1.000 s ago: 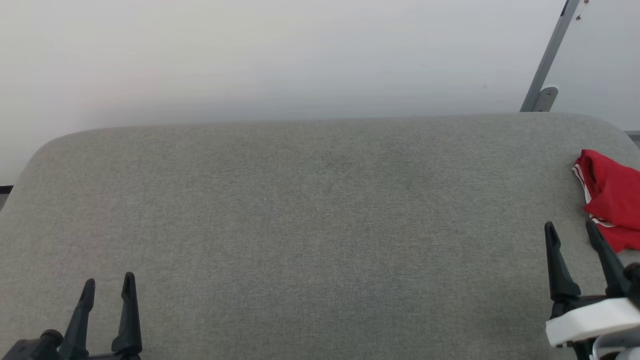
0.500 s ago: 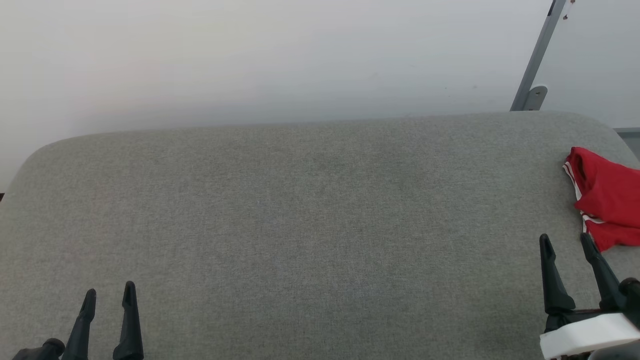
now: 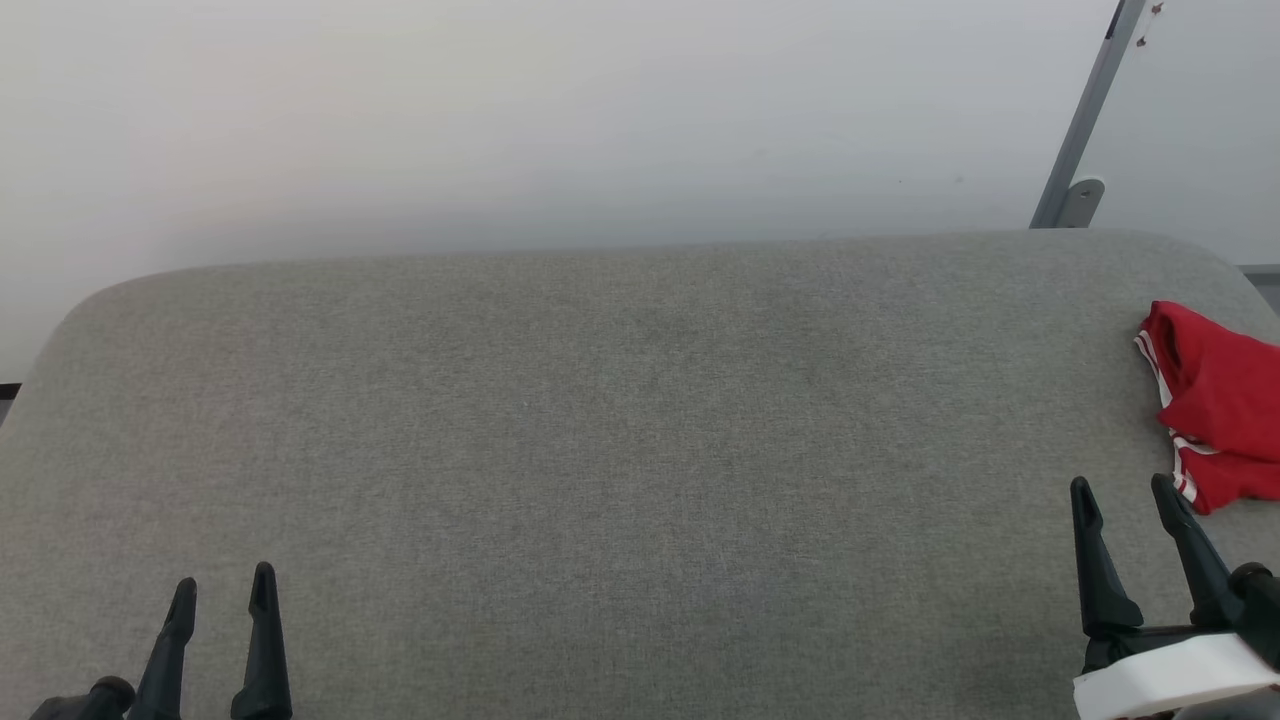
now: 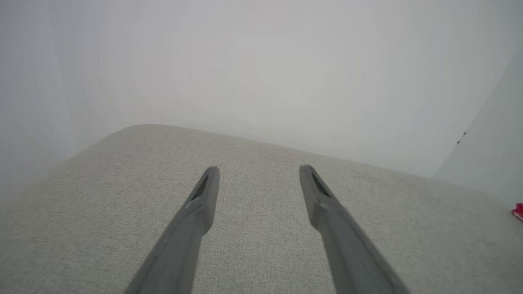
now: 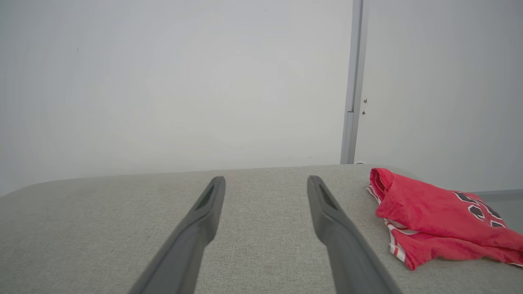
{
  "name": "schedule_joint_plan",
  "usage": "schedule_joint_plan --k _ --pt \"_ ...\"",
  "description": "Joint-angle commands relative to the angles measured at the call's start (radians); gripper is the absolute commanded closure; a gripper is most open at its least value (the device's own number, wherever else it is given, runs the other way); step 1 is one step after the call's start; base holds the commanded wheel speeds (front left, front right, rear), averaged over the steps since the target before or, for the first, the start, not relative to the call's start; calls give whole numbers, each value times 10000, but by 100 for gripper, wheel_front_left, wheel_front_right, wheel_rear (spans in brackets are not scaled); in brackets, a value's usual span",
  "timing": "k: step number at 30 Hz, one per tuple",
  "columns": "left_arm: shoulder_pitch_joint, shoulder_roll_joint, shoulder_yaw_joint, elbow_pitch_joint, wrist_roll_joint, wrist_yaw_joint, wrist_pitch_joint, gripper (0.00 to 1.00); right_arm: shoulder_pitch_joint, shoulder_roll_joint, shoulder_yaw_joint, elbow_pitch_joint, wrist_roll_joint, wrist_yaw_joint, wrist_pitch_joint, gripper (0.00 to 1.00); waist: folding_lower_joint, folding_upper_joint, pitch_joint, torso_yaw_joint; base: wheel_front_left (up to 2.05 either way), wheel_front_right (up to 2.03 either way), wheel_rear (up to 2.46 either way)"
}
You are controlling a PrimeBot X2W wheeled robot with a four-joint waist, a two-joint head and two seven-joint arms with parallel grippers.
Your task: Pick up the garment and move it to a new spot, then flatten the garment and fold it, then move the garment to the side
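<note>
The red garment (image 3: 1225,400) lies bunched at the far right edge of the grey padded table (image 3: 620,430), cut off by the head view's border. The right wrist view shows the garment (image 5: 433,218) folded over, with white-and-red striped trim and dark print. My right gripper (image 3: 1125,490) stands open just left of and nearer than the cloth, not touching it, nothing between its fingers (image 5: 204,208). At the lower left my left gripper (image 3: 225,582) is open and empty over bare table. A sliver of the garment (image 4: 518,212) shows at the left wrist view's right edge.
A pale wall rises behind the table. A grey metal post (image 3: 1085,120) with a bracket stands at the back right corner. The table's rounded far right corner and right edge lie close to the garment.
The head camera shifted slightly. Both grippers have sunk lower in the view, and the right gripper has drawn back a little from the garment, which lies unmoved.
</note>
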Motion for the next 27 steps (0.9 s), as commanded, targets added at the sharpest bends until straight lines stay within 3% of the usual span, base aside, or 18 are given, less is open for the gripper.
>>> schedule_joint_plan --k 1,27 --pt "86 26 -12 -36 93 -35 -46 0 -9 -38 49 38 4 -7 -60 0 0 -1 -5 28 0 0 0" --pt "-27 93 -202 -161 -20 -35 -46 0 -193 -99 215 244 151 -7 -102 0 0 -1 41 168 0 0 0"
